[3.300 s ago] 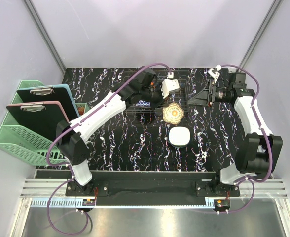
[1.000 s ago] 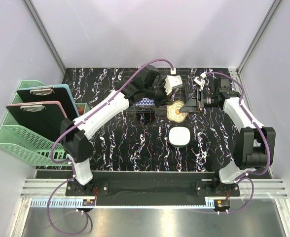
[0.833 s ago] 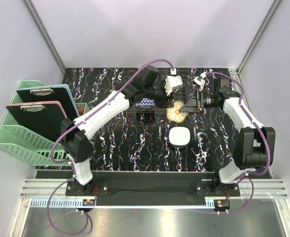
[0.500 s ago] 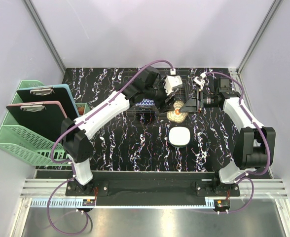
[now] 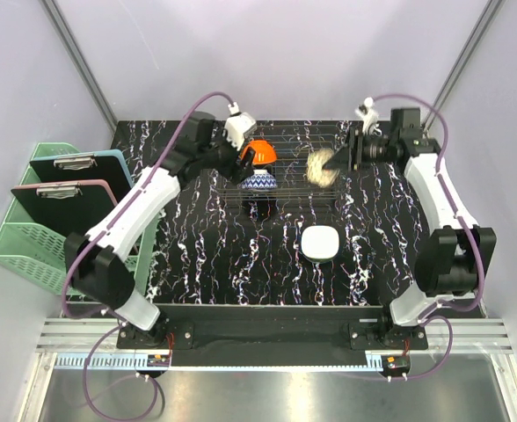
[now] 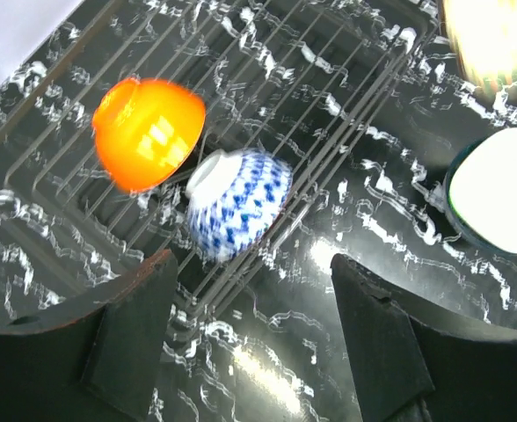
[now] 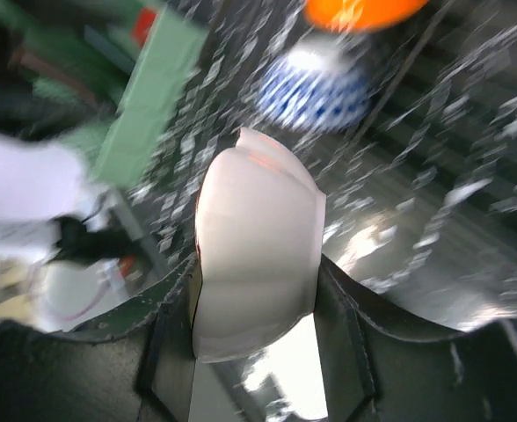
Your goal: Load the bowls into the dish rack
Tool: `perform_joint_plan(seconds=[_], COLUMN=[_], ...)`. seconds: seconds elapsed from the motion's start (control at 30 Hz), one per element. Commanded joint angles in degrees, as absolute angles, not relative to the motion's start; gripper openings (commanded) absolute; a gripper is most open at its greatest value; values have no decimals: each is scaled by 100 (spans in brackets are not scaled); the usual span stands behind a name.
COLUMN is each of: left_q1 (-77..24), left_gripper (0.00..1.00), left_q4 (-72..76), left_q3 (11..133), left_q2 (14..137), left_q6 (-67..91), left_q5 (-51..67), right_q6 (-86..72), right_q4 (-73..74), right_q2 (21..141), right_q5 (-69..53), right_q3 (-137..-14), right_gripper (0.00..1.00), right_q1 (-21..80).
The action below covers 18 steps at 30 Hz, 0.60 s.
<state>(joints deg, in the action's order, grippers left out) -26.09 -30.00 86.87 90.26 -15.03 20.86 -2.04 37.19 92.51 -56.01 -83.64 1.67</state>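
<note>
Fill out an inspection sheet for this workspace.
Surface: black marbled table, no spills seen.
Job's things: orange bowl and blue-and-white bowl in the dish rack; white bowl on the table; cream bowl held over the rack.
Clutter: mint basket with clipboards, at the left.
End effectors: left end effector open, empty; right end effector shut on the cream bowl.
Cables: purple cables loop along both arms.
Surroundings: pale walls; nothing else seen.

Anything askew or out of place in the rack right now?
Nothing spilled or broken. The blue-and-white bowl lies on its side at the near edge of the dish rack, foot ring showing. The orange bowl beside it is tipped bottom-up. Both look loosely placed rather than slotted.
</note>
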Motion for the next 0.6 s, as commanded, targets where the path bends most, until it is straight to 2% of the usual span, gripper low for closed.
perform_joint_plan(seconds=[0.0,0.17,0.57], left_q1=[-2497,-2329,-1776], left_gripper=[75,74,73], left_q4=[-2909,-3137,-3463], left_q3=[8140,7788,7058], left_q2=[8369,8051,7260], left_q6=[-1731,-1916,-2224], left_q5=[1960,1837,1600], right_q6=[262,851,1942], right_q4=[3945,4201,4367], right_q2=[9684,10439,11890], right_q5=[-3977,-2437,912], right_q3=[-9789,-10878,-12259], right_gripper=[0,0,0], right_q1=[360,711,1907])
